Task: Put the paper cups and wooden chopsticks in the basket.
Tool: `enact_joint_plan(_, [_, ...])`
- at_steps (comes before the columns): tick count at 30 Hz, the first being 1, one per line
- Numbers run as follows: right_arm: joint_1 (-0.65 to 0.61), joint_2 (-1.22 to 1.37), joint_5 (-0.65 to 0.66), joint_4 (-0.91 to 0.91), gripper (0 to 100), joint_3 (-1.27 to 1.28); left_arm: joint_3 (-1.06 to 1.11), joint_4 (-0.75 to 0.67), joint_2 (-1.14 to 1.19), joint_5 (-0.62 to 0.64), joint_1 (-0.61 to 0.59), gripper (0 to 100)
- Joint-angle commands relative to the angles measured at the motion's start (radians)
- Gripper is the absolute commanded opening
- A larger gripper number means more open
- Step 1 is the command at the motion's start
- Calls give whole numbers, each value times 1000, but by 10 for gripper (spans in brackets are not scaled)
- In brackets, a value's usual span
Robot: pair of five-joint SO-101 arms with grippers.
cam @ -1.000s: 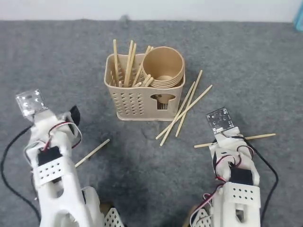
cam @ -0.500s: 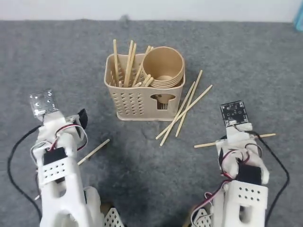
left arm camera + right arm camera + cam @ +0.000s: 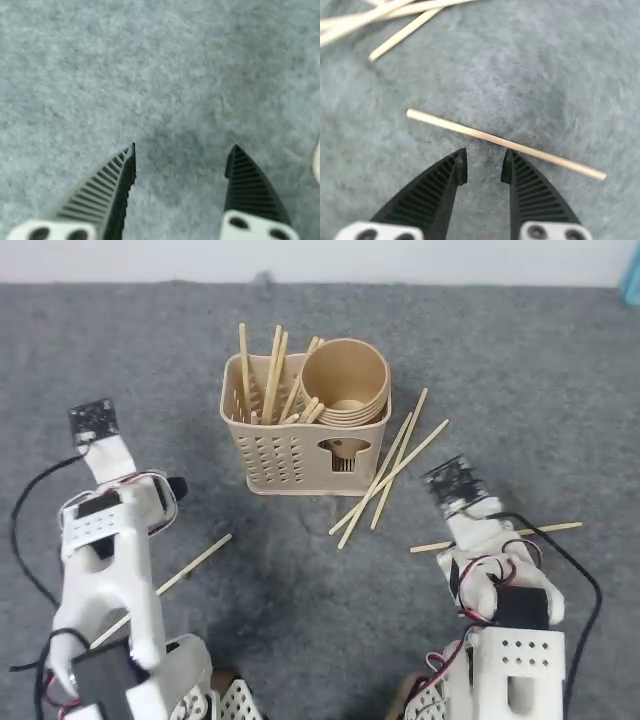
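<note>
Wooden chopstick (image 3: 470, 132) lay just off my right gripper (image 3: 484, 161), narrowly parted | left gripper (image 3: 182, 152) wide, empty | step, I judged: chopstick pickup | next: straddle, pinch.

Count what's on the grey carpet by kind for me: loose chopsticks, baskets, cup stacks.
Loose pale wooden chopsticks on the grey carpet: 5
Beige perforated plastic basket: 1
Stack of brown paper cups, in the basket: 1
Total: 7, leaving out the chopsticks already in the basket, which overlap too much to count.
</note>
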Motion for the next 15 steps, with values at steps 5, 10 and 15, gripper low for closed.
enact_joint_plan(5, [-31, -10, 434, 4, 140, 12, -44, 8, 2, -12, -5, 279])
enact_joint_plan(10, [-93, -8, 508, 5, 141, 31, -45, 5, 2, -12, -2, 279])
enact_joint_plan(15, [-208, 44, 509, -22, 190, 80, -47, 5, 2, -11, -2, 279])
